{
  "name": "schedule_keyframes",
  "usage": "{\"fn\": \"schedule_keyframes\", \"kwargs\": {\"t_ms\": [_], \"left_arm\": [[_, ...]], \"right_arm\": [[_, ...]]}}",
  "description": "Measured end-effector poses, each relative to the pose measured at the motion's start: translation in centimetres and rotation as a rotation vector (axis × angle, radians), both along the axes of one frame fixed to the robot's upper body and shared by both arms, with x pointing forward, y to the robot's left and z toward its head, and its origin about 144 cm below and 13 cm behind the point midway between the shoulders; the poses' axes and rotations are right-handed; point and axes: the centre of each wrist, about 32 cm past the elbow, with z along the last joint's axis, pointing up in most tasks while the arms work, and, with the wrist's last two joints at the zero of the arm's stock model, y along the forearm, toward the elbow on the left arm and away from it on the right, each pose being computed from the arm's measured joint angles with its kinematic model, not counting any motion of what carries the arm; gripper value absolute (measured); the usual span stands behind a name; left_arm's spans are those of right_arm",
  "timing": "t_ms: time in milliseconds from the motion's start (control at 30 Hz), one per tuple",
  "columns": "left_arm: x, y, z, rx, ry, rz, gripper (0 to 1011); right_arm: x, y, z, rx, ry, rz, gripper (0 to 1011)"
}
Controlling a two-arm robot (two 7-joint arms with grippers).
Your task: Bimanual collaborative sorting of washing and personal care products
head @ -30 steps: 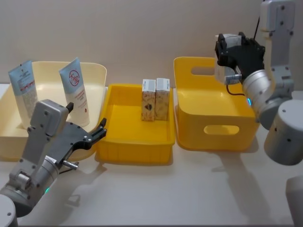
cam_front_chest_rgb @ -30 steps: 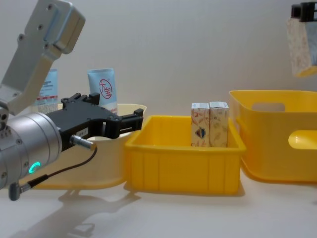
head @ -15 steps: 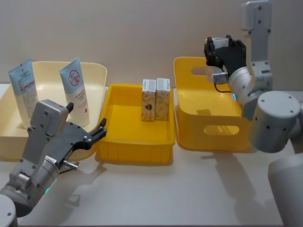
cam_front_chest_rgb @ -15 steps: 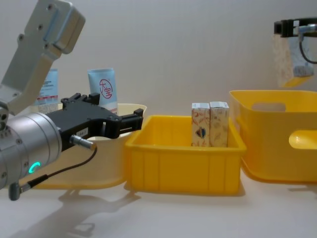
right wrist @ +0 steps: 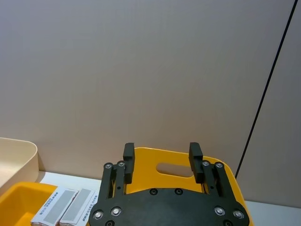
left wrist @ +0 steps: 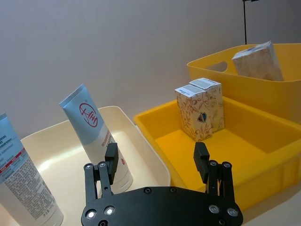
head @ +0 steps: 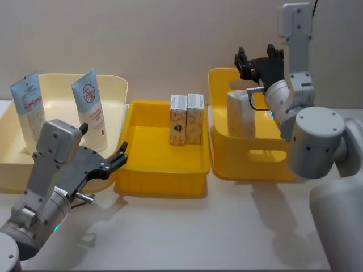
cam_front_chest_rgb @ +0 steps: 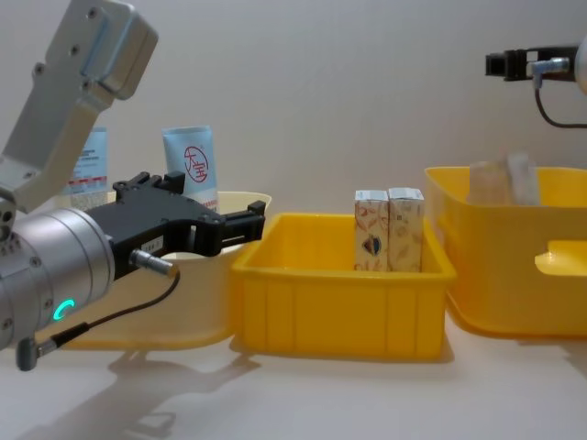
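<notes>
Cartons first: I see one white patterned carton (head: 241, 113) inside the deep yellow bin (head: 255, 167). It sits just below my right gripper (head: 255, 59), whose fingers are spread wide and hold nothing. Two more cartons (head: 178, 122) stand upright, side by side and touching, at the back of the shallow yellow tray (head: 159, 181). In the cream bin (head: 108, 79), the red-circle tube (head: 91, 110) and the second tube (head: 28, 110) stand apart. My left gripper (head: 105, 141) hovers in front of that bin, fingers wide apart and empty.

Head high, chest low, sharing yellow tray (head: 161, 182)
</notes>
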Motion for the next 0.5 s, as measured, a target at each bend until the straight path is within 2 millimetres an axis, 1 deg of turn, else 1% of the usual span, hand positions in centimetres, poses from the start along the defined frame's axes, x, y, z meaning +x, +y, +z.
{"fn": "schedule_keyframes", "kwargs": {"t_ms": [33, 67, 100, 133, 167, 200, 267, 300, 333, 367, 500], "left_arm": [[0.00, 0.00, 0.00, 0.000, 0.000, 0.000, 1002], [0.00, 0.00, 0.00, 0.000, 0.000, 0.000, 1001], [0.00, 0.00, 0.00, 0.000, 0.000, 0.000, 1002], [0.00, 0.00, 0.00, 0.000, 0.000, 0.000, 1001], [0.00, 0.00, 0.00, 0.000, 0.000, 0.000, 1002], [0.00, 0.00, 0.00, 0.000, 0.000, 0.000, 1002], [0.00, 0.00, 0.00, 0.000, 0.000, 0.000, 1001], [0.00, 0.00, 0.00, 0.000, 0.000, 0.000, 1001], [0.00, 0.00, 0.00, 0.000, 0.000, 0.000, 1002], [0.00, 0.00, 0.00, 0.000, 0.000, 0.000, 1001], [0.00, 0.00, 0.00, 0.000, 0.000, 0.000, 1001]], "right_arm": [[0.03, 0.02, -0.02, 0.000, 0.001, 0.000, 708], [0.06, 0.04, -0.04, 0.000, 0.001, -0.001, 764], [0.12, 0.08, -0.04, 0.000, 0.001, -0.002, 764], [0.15, 0.11, -0.04, 0.000, 0.002, -0.002, 802], [0.18, 0.12, -0.06, 0.000, 0.002, -0.003, 819], [0.22, 0.14, -0.07, 0.000, 0.003, -0.003, 868], [0.26, 0.18, -0.11, 0.000, 0.004, -0.003, 906], [0.30, 0.21, -0.11, 0.000, 0.004, -0.003, 952], [0.33, 0.21, -0.12, 0.000, 0.004, -0.004, 952], [0.34, 0.22, -0.13, 0.000, 0.005, -0.004, 996], [0.41, 0.28, -0.16, 0.000, 0.006, -0.004, 1001]]}}
